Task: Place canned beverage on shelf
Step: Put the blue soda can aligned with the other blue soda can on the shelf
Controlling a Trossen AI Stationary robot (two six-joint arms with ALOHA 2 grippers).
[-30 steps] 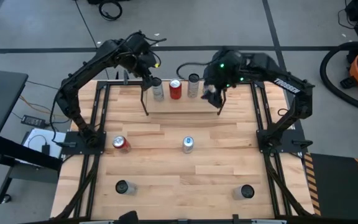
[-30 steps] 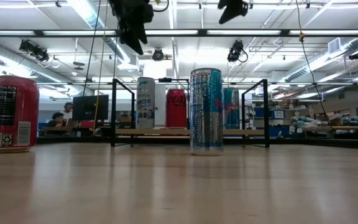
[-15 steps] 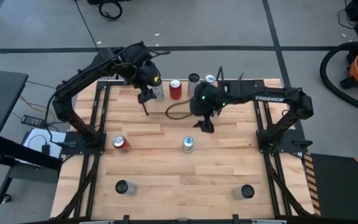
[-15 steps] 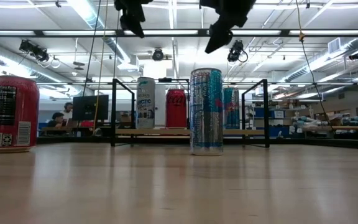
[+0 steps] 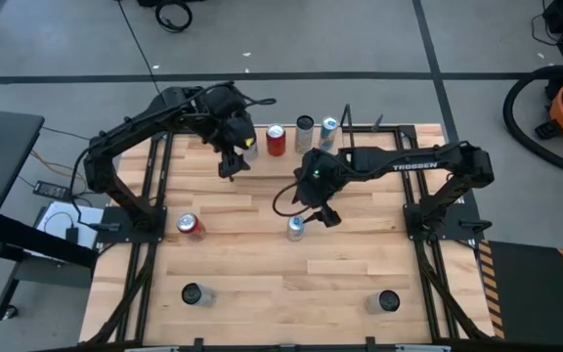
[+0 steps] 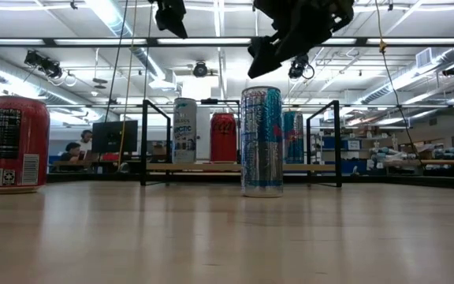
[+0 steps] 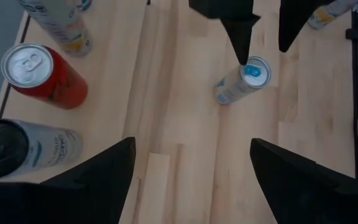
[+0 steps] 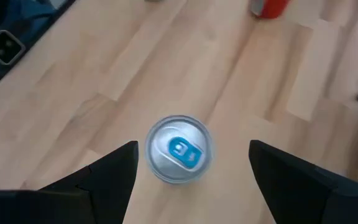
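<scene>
A tall silver-blue can (image 5: 295, 228) stands upright in the table's middle. My right gripper (image 8: 192, 149) hovers open just above it, its fingers (image 6: 265, 59) slanting down, clear of the can's top (image 6: 261, 89). The shelf (image 6: 321, 167) stands at the far edge with a white can (image 5: 250, 145), a red can (image 5: 276, 140), a silver one (image 5: 305, 132) and a blue one (image 5: 329, 127) upright on it. My left gripper (image 7: 191, 146) hangs open and empty, high above the table (image 5: 230, 164), just in front of the shelf's left end.
A red can (image 5: 190, 226) stands at the table's left. Two dark-topped cans (image 5: 193, 293) (image 5: 387, 301) stand near the front edge. Bare wood lies between them and around the middle can. Black frame rails run along both table sides.
My right gripper has come from above the shelf toward the near edge and down, turning as it went, and now hangs over the middle can. My left gripper has drawn back a little from the shelf's white can, toward the near edge and slightly up. No can has moved.
</scene>
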